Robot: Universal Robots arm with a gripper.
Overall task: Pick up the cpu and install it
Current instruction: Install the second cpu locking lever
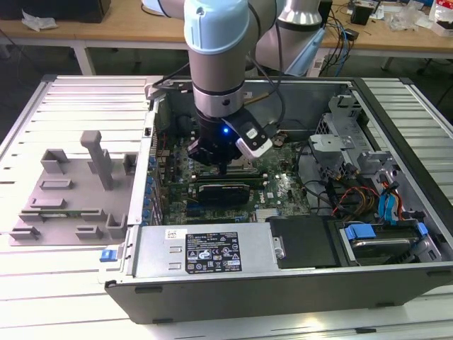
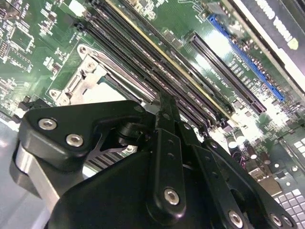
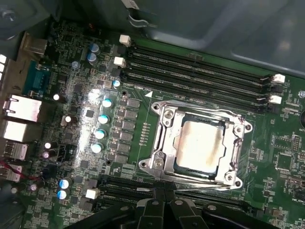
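The cpu [image 3: 199, 143], a square chip with a silvery-white top, lies flat inside the metal socket frame [image 3: 162, 143] on the green motherboard [image 3: 281, 143]. A pale corner of the cpu [image 2: 112, 93] also shows in the second wrist view, beyond the black gripper linkage. My gripper [image 3: 166, 193] hangs just over the memory slots beside the socket, with its fingers together and nothing between them. In the exterior view the gripper [image 1: 223, 168] reaches down into the middle of the open computer case [image 1: 396, 276] and covers the socket.
Long black memory slots [image 3: 195, 71] flank the socket. A dark expansion card [image 1: 223, 191] lies just in front of the gripper. A power supply [image 1: 205, 251], drive bays with blue tabs [image 1: 361, 232] and loose cables fill the case. A grey fixture [image 1: 71, 191] stands on the exterior view's left.
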